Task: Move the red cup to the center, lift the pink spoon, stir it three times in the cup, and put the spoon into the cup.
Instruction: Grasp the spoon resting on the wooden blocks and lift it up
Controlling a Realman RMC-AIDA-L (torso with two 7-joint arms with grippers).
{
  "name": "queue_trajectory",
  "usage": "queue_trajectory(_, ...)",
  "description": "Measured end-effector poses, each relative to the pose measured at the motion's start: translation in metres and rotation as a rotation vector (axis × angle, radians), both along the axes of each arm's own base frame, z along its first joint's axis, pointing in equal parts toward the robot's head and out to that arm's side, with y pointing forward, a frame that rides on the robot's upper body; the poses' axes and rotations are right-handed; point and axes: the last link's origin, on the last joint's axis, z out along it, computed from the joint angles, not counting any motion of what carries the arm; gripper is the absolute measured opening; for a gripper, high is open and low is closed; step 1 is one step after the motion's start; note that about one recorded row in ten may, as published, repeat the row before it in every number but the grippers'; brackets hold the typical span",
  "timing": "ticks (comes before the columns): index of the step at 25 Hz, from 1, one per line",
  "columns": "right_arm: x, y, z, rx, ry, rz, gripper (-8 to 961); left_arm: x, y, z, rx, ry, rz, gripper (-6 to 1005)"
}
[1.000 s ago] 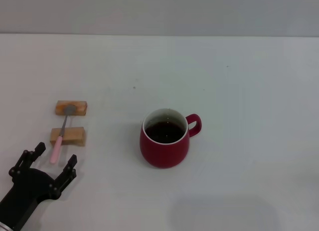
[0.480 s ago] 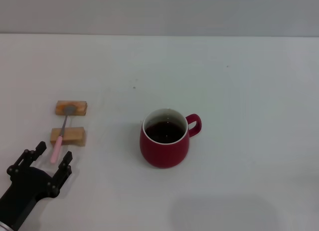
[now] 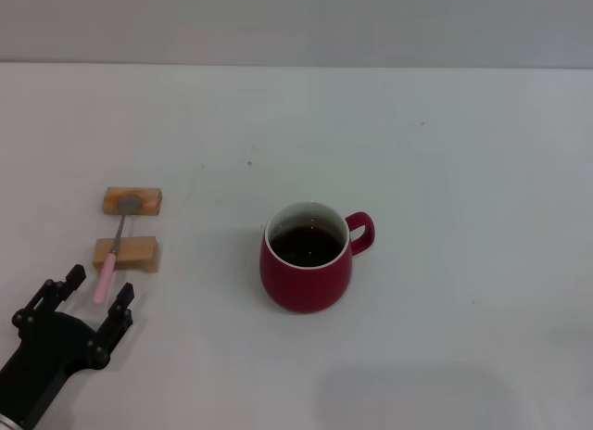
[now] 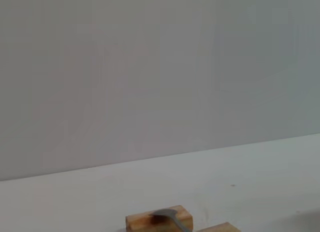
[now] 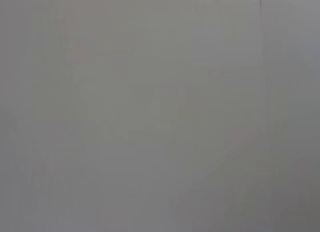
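Observation:
The red cup [image 3: 307, 269] stands near the middle of the white table, handle to the right, dark liquid inside. The pink spoon [image 3: 112, 259] lies at the left across two small wooden blocks, its grey bowl [image 3: 130, 204] on the far block and its pink handle end pointing toward me. In the left wrist view the spoon's bowl [image 4: 170, 216] shows on the far block. My left gripper [image 3: 88, 296] is open, low at the front left, its fingers on either side of the spoon's handle end. My right gripper is out of view.
The far wooden block [image 3: 132, 201] and the near wooden block [image 3: 126, 254] sit at the left; both also show in the left wrist view, the far block [image 4: 158, 220] and the near one [image 4: 218, 227]. The white table [image 3: 445, 170] ends at a grey wall behind.
My left gripper's fingers have narrowed a little around the spoon's handle end. The cup and the spoon have not moved.

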Motion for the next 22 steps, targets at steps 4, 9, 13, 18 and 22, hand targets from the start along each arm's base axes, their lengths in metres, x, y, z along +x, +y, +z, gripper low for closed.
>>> queue_trajectory(4,0.0001,-0.0002,0.0,0.0,0.0,-0.001,690,0.0001,0.0,0.0001,0.002,-0.002,0.001,636)
queue_trajectory(9,-0.0007,-0.0006,0.0008,0.006,-0.002,0.004,690,0.0003,0.0011,0.0001,0.0,-0.005,0.0,630)
queue_trajectory(13,-0.0011,-0.0007,0.0012,0.009,-0.004,0.007,691,0.0008,0.0018,0.0001,0.0,-0.007,-0.001,626)
queue_trajectory(18,-0.0013,-0.0007,0.0014,0.01,-0.004,0.008,691,0.0006,0.0022,0.0003,-0.002,-0.003,-0.004,620)
queue_trajectory(22,-0.0023,0.0001,0.0022,0.015,-0.007,0.015,691,-0.0004,0.0021,0.0004,0.006,0.013,0.0,573)
